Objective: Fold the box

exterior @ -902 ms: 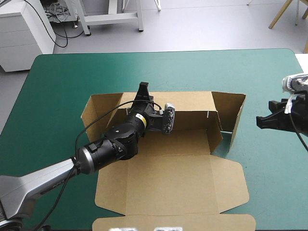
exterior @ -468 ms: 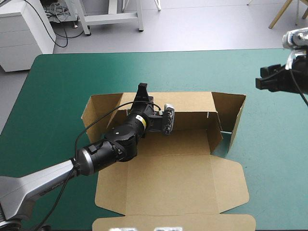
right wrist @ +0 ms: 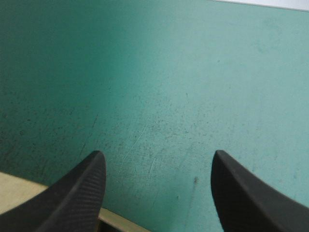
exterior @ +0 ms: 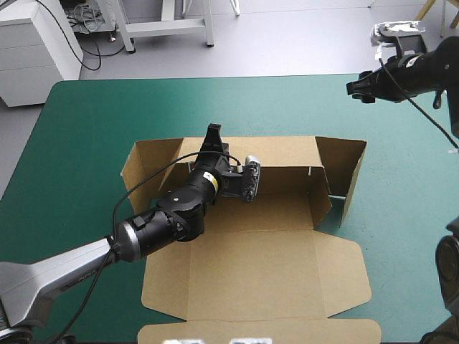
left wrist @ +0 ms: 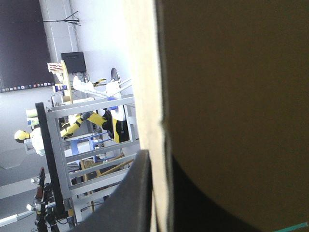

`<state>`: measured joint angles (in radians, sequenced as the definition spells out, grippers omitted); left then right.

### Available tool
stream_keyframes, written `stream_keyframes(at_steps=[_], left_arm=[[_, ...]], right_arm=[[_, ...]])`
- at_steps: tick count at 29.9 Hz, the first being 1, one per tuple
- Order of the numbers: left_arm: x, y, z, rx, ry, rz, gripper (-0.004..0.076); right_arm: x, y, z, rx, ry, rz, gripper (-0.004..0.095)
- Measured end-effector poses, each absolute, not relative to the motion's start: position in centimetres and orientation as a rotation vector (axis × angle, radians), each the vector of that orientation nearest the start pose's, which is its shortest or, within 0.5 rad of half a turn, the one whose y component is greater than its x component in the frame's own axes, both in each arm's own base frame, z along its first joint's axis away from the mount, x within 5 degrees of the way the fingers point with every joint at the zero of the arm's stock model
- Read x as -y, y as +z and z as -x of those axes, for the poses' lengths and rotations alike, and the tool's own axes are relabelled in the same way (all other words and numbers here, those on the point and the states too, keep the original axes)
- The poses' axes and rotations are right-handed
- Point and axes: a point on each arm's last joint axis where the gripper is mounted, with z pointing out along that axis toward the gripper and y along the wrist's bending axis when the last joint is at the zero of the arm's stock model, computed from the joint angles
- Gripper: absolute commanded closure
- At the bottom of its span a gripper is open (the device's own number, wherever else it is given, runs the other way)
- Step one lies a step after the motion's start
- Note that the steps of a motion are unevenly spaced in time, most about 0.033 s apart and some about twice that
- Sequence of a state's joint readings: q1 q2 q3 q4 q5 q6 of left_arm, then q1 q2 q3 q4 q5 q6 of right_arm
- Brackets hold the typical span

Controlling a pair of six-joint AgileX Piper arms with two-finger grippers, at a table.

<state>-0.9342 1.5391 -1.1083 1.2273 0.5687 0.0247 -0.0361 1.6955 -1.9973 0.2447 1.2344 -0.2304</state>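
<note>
left end effector [exterior: 213, 134] pinching the box [exterior: 258, 272] by its far wall
The brown box is sitting mid-worktop [exterior: 93, 122], far walls standing up, lid lying flat toward the near edge. The right end effector [exterior: 356, 87] is hovering, fingers spread wide, over the teal-green cover beyond the box's far right corner.

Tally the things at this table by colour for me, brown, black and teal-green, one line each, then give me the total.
Brown: 1, the box
Black: 2, the left hand and the right hand
Teal-green: 1, the table cover
Total: 4
</note>
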Motion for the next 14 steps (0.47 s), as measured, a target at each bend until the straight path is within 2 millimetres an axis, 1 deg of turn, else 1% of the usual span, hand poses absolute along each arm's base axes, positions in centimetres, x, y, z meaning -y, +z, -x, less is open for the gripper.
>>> stream_keyframes(at_steps=[3, 7, 10, 14], left_arm=[[24.6, 30.1, -23.9, -1.285, 0.728, -1.686, 0.0734], [24.6, 30.0, -23.9, -1.285, 0.728, -1.688, 0.0734], [24.6, 30.0, -23.9, -1.285, 0.728, -1.688, 0.0734], [24.6, 30.0, -23.9, -1.291, 0.72, -1.681, 0.0734]], right_arm=[[-1.0, 42.0, -38.2, -2.447, 0.214, 0.243, 0.0322], [-1.1, 38.9, -40.3, -2.524, 0.247, 0.24, 0.0324], [-1.3, 37.1, -40.9, -2.573, 0.287, 0.233, 0.0324], [-1.4, 35.2, -40.6, -2.638, 0.316, 0.223, 0.0326]])
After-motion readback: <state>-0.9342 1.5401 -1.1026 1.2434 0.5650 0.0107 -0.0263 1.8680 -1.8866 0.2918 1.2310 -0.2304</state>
